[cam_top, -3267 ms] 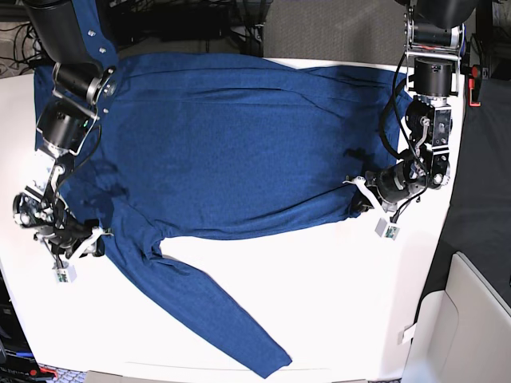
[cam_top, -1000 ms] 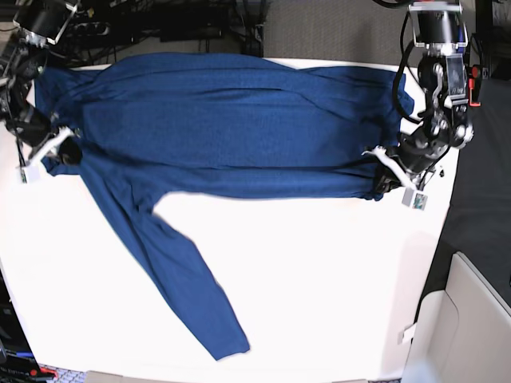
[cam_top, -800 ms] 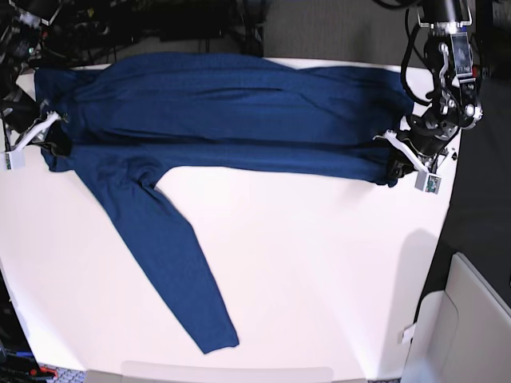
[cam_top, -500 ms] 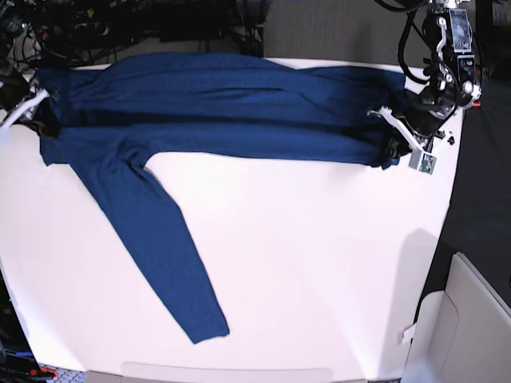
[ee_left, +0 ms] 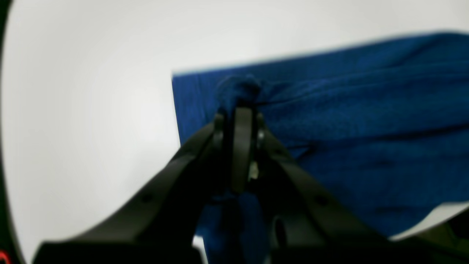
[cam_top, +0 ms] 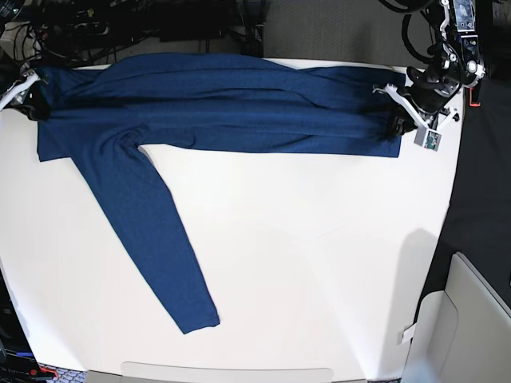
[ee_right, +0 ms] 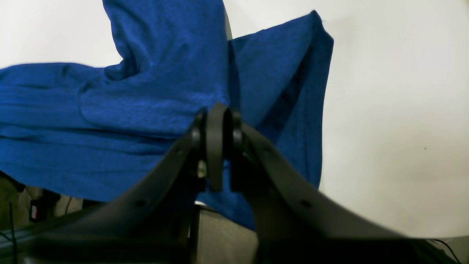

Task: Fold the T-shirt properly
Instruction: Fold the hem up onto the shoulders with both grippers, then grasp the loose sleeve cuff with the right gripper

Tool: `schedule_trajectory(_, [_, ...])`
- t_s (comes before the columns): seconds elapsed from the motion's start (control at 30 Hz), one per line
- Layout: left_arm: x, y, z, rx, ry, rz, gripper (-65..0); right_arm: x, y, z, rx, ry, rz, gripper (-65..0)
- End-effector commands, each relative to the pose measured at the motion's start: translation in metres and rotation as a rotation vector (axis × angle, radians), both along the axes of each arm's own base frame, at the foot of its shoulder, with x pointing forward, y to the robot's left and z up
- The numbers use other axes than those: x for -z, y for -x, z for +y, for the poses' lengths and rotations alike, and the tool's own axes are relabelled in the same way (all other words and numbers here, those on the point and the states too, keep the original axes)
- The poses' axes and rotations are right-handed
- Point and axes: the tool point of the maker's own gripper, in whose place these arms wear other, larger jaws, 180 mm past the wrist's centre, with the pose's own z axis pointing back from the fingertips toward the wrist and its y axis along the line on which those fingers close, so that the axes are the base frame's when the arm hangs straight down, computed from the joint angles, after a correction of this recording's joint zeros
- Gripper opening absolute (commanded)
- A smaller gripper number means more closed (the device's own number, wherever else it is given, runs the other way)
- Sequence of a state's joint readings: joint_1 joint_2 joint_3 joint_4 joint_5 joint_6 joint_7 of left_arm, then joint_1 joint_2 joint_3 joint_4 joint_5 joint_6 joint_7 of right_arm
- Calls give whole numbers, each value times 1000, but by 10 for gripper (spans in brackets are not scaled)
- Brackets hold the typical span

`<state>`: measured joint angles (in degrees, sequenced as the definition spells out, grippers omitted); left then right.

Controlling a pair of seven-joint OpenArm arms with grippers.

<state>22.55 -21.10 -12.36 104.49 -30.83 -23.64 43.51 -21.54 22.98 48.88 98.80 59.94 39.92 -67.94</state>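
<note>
From my left wrist camera, my left gripper has its black jaws pressed together on a bunched fold of the dark navy-blue long-sleeved knit T-shirt. The cloth spreads away to the right over the white table, its straight edge running just beyond my fingertips.

From my right wrist camera, my right gripper is likewise clamped tight on the shirt, a pinch of fabric caught between the jaws. Blue cloth drapes to the left and rises in two peaks above the jaws, with white tabletop to the right.

In the base view, the T-shirt lies as a long narrow band along the far edge of the white table. My left gripper holds its end at that view's right, and my right gripper holds the opposite end at the left edge. One sleeve trails diagonally toward the near side of the table, lying flat.
</note>
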Motion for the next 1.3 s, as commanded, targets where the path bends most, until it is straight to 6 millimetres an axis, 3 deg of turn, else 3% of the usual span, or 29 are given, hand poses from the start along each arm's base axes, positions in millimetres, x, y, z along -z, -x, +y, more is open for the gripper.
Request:
schedule_trajectory(0.0, [-6,-7,4,-7,-1,-30,-645,-9,-4,-7,-10,47,-13,-641])
schedule_trajectory(0.1, [13,1,12,-30,-2,44,-631,-3,-2,-9,-14,77,18,-619])
schedule_trajectory(0.27, [19,-6,21,-32,-36,157,-505,-9,-11,-11,-6,84,-11,-413])
schedule_trajectory(0.33, [15,-10,21,-30,-42,155,-463,-17,-19,-13,4,82,-48,-367])
schedule_trajectory(0.6, [-16,-25,10,4,-61,57,-370,-46,-69,-26,90,55,-225,-370])
schedule_trajectory(0.77, [-22,-28,7,9,-60,35,-366,-48,-121,-29,106,65,-262,-370])
schedule_trajectory(0.93, [-26,-35,4,6,-50,12,-366,-29,-177,-7,94,34,-230,-370])
schedule_trajectory(1.13, [-32,-44,0,2,-37,-14,-366,-17,-245,47,31,20,-214,-370])
schedule_trajectory(1.27, [-34,-46,0,2,-37,-21,-366,-8,-276,83,-36,23,-191,-370])
